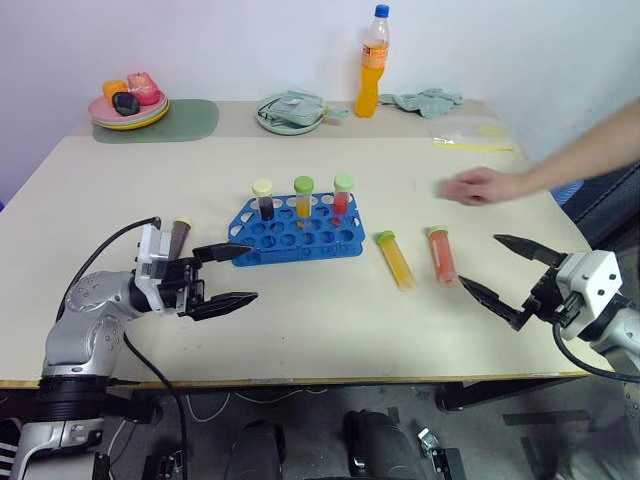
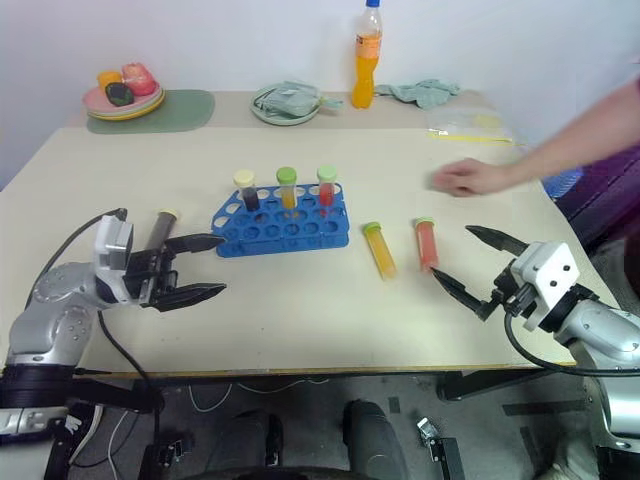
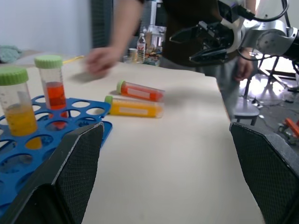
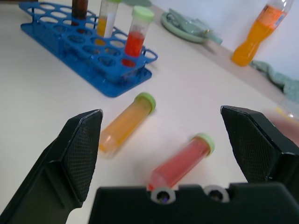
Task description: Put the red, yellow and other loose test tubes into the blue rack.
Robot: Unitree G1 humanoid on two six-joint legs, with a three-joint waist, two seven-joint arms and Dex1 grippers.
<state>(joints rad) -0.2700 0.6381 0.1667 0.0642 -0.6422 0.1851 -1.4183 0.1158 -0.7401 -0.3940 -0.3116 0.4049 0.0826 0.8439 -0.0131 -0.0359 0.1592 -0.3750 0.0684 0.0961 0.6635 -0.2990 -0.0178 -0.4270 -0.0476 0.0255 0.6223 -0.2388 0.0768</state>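
My left tool (image 1: 232, 276) hangs released over the table (image 1: 300, 330) near its front left corner, jaws spread wide and empty, just left of the blue rack (image 1: 296, 238). My right tool (image 1: 507, 272) is also spread wide and holds nothing, level above the front right part of the table. The rack sits mid-table and carries three upright tubes in its back row: a dark one with a cream cap (image 1: 263, 198), a yellow-orange one (image 1: 303, 196) and a red one (image 1: 342, 194), both green-capped. Two loose tubes lie flat between the rack and my right tool: a yellow-orange tube (image 1: 394, 259) nearer the rack and a red tube (image 1: 441, 254) just beside it. A further dark tube (image 1: 178, 238) lies behind my left tool. A person's hand (image 1: 482, 185) moves near the table's right edge.
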